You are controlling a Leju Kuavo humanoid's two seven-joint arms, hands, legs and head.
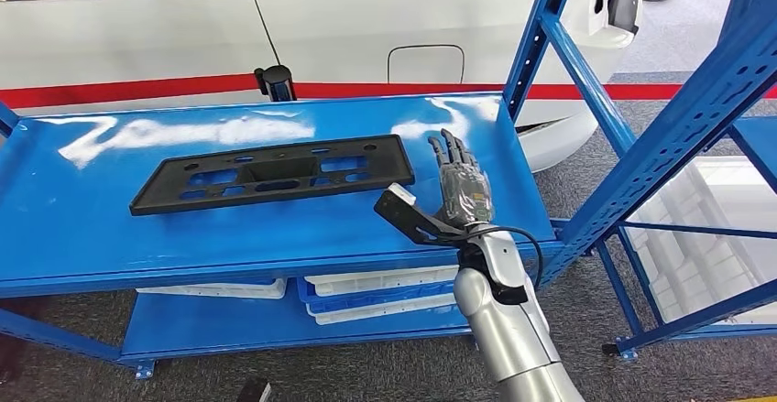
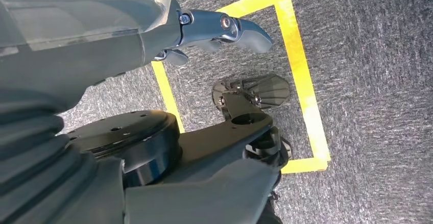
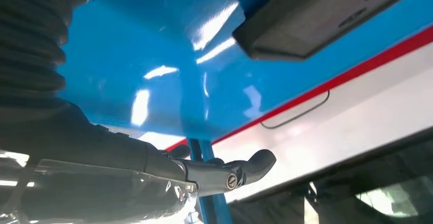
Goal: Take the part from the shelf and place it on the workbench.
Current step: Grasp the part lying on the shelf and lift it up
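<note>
Black plastic bracket (image 1: 273, 174) lies flat on the blue shelf (image 1: 82, 228); judged light, stiff, best gripped at its near edge. Right hand (image 1: 461, 185) is held open, empty, beside it.

In the right wrist view the black part (image 3: 327, 20) is cut off by the picture's edge; the left hand's (image 2: 102, 35) fingers (image 2: 245, 30) reach out past its cover.

place: likely car workshop | cues: blue steel shelf (image 1: 275, 237), white car (image 1: 366, 27)
</note>
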